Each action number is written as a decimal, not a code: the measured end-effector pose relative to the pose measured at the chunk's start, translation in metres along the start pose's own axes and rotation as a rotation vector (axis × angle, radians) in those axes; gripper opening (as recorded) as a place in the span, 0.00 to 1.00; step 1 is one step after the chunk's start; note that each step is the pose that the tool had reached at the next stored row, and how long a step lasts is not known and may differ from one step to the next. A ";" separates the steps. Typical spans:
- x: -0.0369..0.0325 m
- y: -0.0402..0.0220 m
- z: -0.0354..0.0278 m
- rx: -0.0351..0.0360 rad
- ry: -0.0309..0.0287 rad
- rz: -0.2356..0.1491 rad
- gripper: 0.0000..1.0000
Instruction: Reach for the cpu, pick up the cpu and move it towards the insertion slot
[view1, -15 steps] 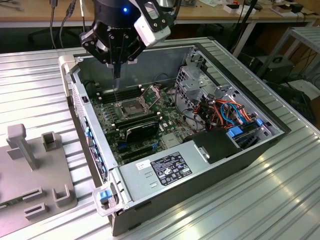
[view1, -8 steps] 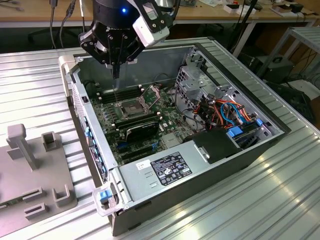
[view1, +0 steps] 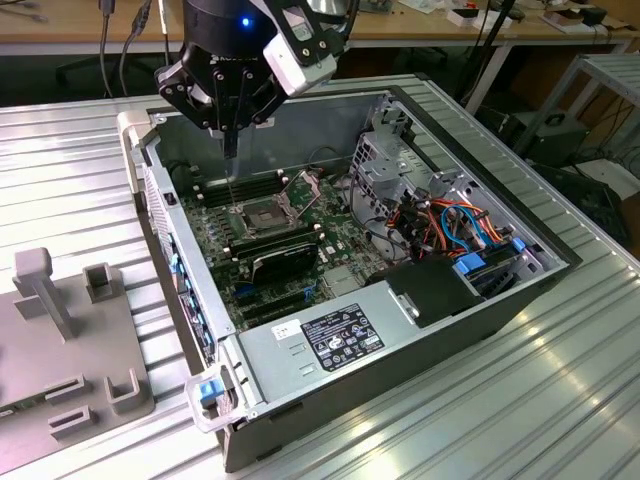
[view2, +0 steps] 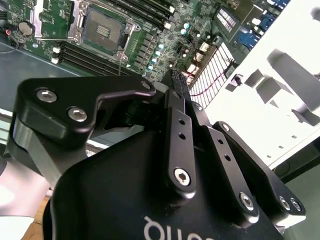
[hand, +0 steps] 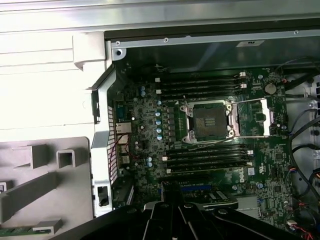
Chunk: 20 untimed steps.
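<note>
Gripper hangs over the open computer case, on its far left side. The fingers look pinched together; can't tell if anything thin sits between them. The insertion slot lies on the motherboard below the fingertips, a bit toward the exterior view's right, clearly apart. Its flap stands tipped up, dark centre showing.
</note>
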<state>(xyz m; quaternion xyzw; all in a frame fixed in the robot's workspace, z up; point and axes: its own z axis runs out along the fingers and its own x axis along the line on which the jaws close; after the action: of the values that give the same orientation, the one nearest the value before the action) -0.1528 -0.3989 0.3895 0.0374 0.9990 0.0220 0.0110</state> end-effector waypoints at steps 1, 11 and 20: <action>0.0002 0.0000 0.0001 0.0000 0.0001 0.000 0.11; 0.0030 -0.0003 0.0015 0.0001 0.0003 0.000 0.11; 0.0054 -0.0005 0.0028 0.0000 0.0007 0.000 0.11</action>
<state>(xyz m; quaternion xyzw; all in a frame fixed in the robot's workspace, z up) -0.1582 -0.3989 0.3865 0.0374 0.9990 0.0220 0.0107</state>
